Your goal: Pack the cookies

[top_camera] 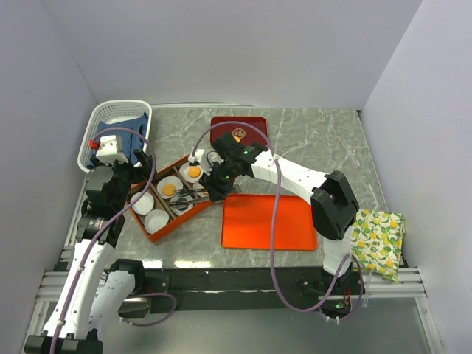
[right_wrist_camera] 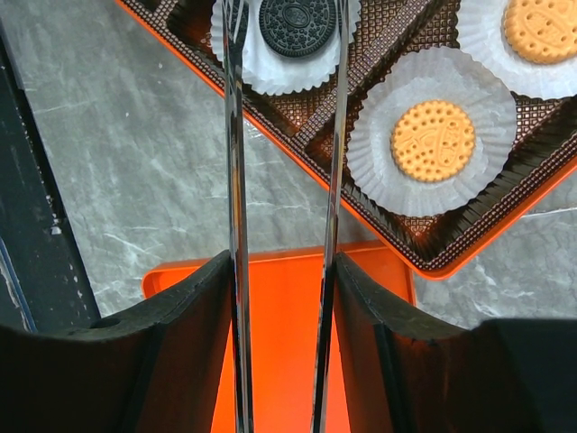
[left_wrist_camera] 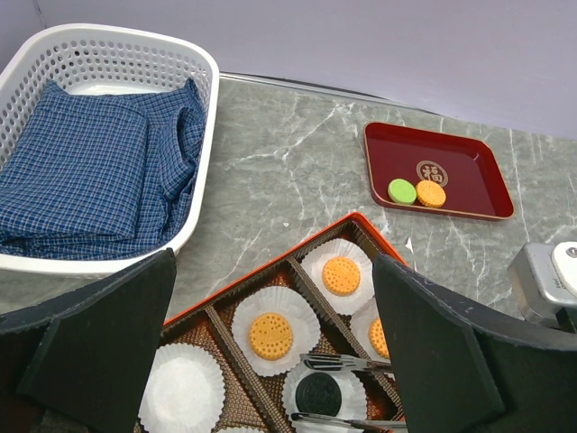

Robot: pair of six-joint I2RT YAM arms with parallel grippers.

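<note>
An orange partitioned box (top_camera: 156, 174) holds white paper cups. Three orange cookies (left_wrist_camera: 270, 336) (left_wrist_camera: 341, 275) (left_wrist_camera: 380, 336) and one black cookie (left_wrist_camera: 318, 393) lie in cups. My right gripper (right_wrist_camera: 281, 271) is part open, holding metal tongs (right_wrist_camera: 236, 180). The tong arms stand spread on either side of the black cookie (right_wrist_camera: 297, 24), with a small gap on each side. A green cookie (left_wrist_camera: 402, 190) and an orange cookie (left_wrist_camera: 431, 193) lie on the dark red tray (left_wrist_camera: 469, 171). My left gripper (left_wrist_camera: 272, 262) hangs open above the box's left end, holding nothing.
A white basket (top_camera: 118, 122) with a blue checked cloth sits at the far left. The flat orange lid (top_camera: 269, 221) lies just right of the box. A lemon-print cloth (top_camera: 377, 240) hangs at the table's right edge. Two empty cups (top_camera: 142, 202) (top_camera: 156, 220) fill the box's near end.
</note>
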